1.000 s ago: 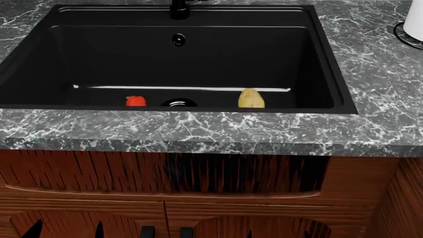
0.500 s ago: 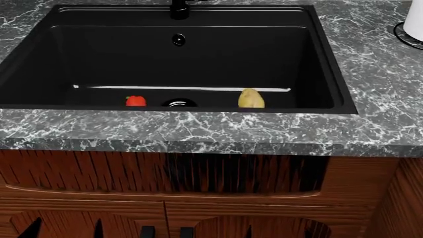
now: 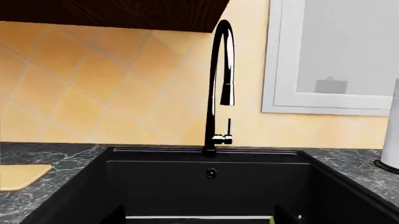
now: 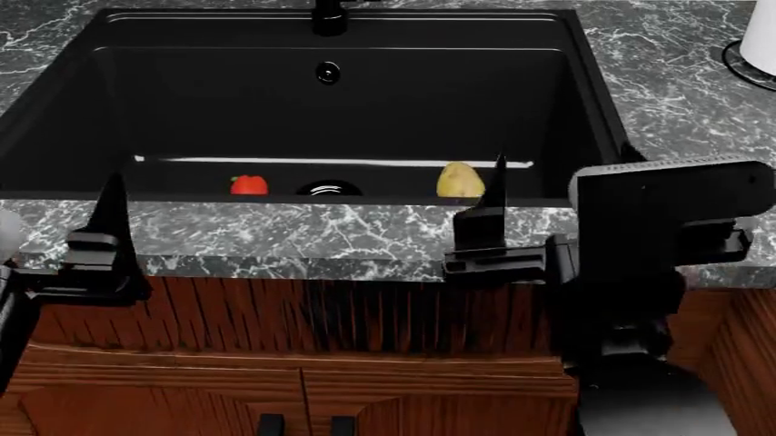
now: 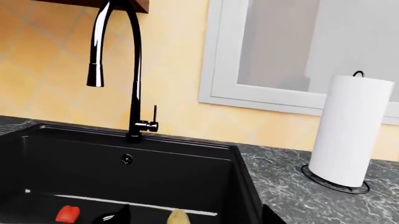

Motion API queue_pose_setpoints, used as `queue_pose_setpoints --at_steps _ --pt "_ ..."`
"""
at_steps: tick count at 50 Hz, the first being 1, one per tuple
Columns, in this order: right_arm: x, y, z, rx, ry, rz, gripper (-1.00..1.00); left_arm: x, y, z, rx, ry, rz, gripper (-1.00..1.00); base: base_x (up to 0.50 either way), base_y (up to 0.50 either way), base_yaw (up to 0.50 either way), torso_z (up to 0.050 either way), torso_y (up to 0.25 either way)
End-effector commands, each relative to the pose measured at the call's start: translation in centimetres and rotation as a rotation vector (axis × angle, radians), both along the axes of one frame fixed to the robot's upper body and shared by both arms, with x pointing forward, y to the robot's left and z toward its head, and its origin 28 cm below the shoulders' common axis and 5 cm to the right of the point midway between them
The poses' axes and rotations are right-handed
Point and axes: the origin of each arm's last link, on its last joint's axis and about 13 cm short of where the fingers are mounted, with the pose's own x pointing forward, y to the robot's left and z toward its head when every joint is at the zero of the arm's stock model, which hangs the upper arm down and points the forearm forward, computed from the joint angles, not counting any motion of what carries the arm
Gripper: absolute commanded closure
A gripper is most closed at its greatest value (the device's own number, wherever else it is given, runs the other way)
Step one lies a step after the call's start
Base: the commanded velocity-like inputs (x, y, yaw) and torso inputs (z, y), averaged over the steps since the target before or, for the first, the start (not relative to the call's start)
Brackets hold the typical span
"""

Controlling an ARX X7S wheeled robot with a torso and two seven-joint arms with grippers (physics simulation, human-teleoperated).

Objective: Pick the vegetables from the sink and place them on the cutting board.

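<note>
The black sink holds both vegetables on its floor beside the drain. The red bell pepper lies left of the drain. The tan potato lies right of it. Both show in the right wrist view, pepper and potato. My left gripper is open and empty above the counter's front edge, left of the pepper. My right gripper is open and empty above the front rim, right of the potato. The cutting board lies on the counter left of the sink, out of the head view.
A tall black faucet stands behind the sink. A white paper towel roll stands on the grey marbled counter to the right. Wooden cabinet doors are below. A window is in the back wall.
Both arms have risen from the bottom edge of the head view to the counter's front rim. The vegetables have not moved.
</note>
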Motion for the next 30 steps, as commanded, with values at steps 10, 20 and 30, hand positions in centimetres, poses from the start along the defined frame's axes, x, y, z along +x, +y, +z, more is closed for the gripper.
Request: queue_pose_setpoints --at_steps 10,20,30 --pt "1.5 -1.2 5.8 0.013 0.052 0.050 -1.00 0.9 1.1 5.9 0.117 0.070 -0.024 -1.00 0.00 0.00 0.00 0.031 0.000" --pt "5.5 -1.7 6.1 0.118 0.140 0.024 -1.00 6.5 1.3 8.5 0.202 0.188 0.171 -1.00 0.00 0.00 0.00 0.000 0.000" --pt "4.9 -1.9 5.8 0.036 0.153 0.004 -1.00 8.8 0.4 8.6 0.095 0.224 0.038 -1.00 0.16 0.00 0.00 0.000 0.000"
